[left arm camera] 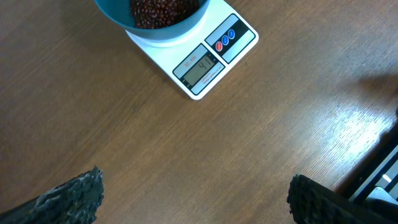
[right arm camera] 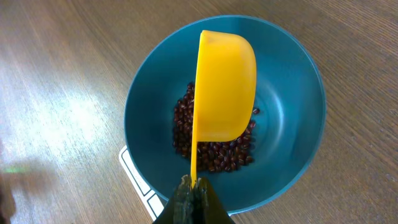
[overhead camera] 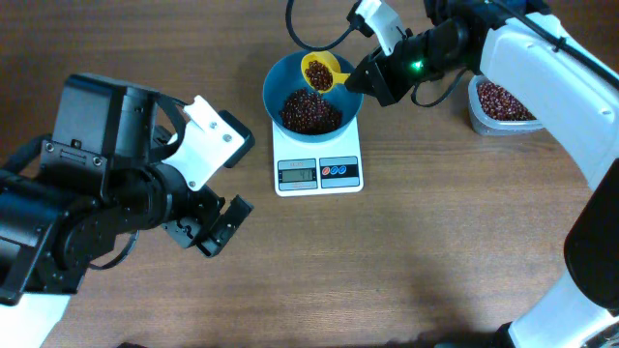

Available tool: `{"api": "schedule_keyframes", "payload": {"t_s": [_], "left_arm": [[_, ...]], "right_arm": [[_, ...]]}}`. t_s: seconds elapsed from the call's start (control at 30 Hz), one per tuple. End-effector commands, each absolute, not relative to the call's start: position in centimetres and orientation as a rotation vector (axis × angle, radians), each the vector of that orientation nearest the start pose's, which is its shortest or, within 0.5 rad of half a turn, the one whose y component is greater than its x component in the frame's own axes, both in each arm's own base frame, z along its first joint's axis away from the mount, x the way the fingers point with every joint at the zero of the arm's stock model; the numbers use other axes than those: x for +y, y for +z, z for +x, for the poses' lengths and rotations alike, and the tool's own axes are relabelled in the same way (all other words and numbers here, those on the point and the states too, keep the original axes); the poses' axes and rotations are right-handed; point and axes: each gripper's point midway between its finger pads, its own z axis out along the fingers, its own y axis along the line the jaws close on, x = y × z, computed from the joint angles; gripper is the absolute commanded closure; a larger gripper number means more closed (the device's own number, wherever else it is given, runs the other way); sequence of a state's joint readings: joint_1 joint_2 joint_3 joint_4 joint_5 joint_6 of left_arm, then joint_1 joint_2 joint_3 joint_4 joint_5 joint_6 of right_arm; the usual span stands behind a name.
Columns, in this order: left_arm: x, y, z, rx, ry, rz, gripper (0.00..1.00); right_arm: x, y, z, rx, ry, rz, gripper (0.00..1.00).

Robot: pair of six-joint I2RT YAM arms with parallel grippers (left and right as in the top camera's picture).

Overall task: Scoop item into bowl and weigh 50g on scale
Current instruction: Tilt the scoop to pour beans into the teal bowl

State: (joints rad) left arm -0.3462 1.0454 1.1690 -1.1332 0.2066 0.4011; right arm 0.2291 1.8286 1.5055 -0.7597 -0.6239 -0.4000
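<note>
The teal-blue bowl (overhead camera: 282,75) stands on the white scale (overhead camera: 317,174) and holds a heap of red-brown beans (overhead camera: 309,111). My right gripper (overhead camera: 369,75) is shut on the handle of a yellow scoop (overhead camera: 319,72), tilted over the bowl's far rim with beans in it. In the right wrist view the scoop (right arm camera: 225,84) hangs on its side above the beans (right arm camera: 214,140) in the bowl (right arm camera: 292,93), its handle pinched in the gripper (right arm camera: 194,193). My left gripper (overhead camera: 218,224) is open and empty over bare table (left arm camera: 196,199). The scale display (left arm camera: 200,67) shows in the left wrist view.
A clear plastic tub (overhead camera: 498,104) with more beans stands at the back right, behind my right arm. The left arm's bulk fills the left of the table. The bowl (left arm camera: 155,15) sits at the top of the left wrist view.
</note>
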Motion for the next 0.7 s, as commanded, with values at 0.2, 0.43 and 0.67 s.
{"api": "schedule_keyframes", "payload": {"t_s": [0.2,0.43,0.67], "left_arm": [[-12.0,22.9,22.6,2.346,-0.258,1.016,0.01],[-12.0,22.9,22.6,2.346,-0.258,1.016,0.01],[-12.0,22.9,22.4,2.352,-0.259,1.017,0.01]], "right_arm": [[19.7,19.1,40.8,2.262,0.697,-0.953,0.96],[20.5,19.4,40.6,2.269,0.608,-0.988,0.96],[20.9,19.2,40.0,2.293,0.585,-1.008,0.96]]}}
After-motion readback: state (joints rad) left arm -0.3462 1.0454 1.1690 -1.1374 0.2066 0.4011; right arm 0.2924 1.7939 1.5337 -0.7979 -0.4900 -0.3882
